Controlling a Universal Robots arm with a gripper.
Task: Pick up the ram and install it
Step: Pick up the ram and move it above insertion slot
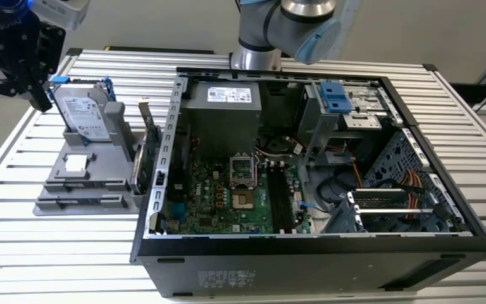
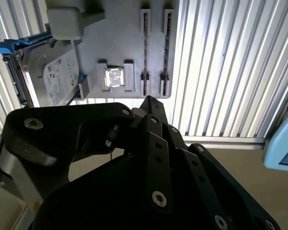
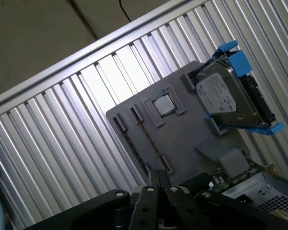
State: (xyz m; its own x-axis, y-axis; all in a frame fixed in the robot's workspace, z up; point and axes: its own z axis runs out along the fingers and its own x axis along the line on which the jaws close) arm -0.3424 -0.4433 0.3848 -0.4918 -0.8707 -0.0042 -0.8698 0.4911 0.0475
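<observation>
The ram (image 2: 145,48) appears to stand edge-on in the grey holder (image 2: 120,38). In the second wrist view two narrow slots lie side by side there, each showing a thin dark strip. I take one of these to be the stick, though I cannot tell which with certainty. In the same holder a small silver chip (image 2: 115,76) lies in a square recess just beside the slots. Beyond it, at the holder's far end, the hard drive (image 2: 57,79) with blue handles stands upright.

The gripper (image 2: 151,101) hangs above the holder near the slot ends, apart from it. Its fingers are clenched together with nothing between them, so it is not carrying the ram. In the exterior view it sits at the upper left, near the top of the hard drive.

The holder rests on the slatted metal surface (image 1: 57,253), beside the open computer case (image 1: 311,266). The case's black memory slots (image 1: 277,199) lie well apart from the gripper.

Judged from here, the risks are these:
- A descent with the fingers clenched would strike the stick's thin top edge instead of straddling it.
- An off-centre or skewed grasp could tilt the stick and jam it in its slot.
- The hard drive stands close enough to be clipped.
</observation>
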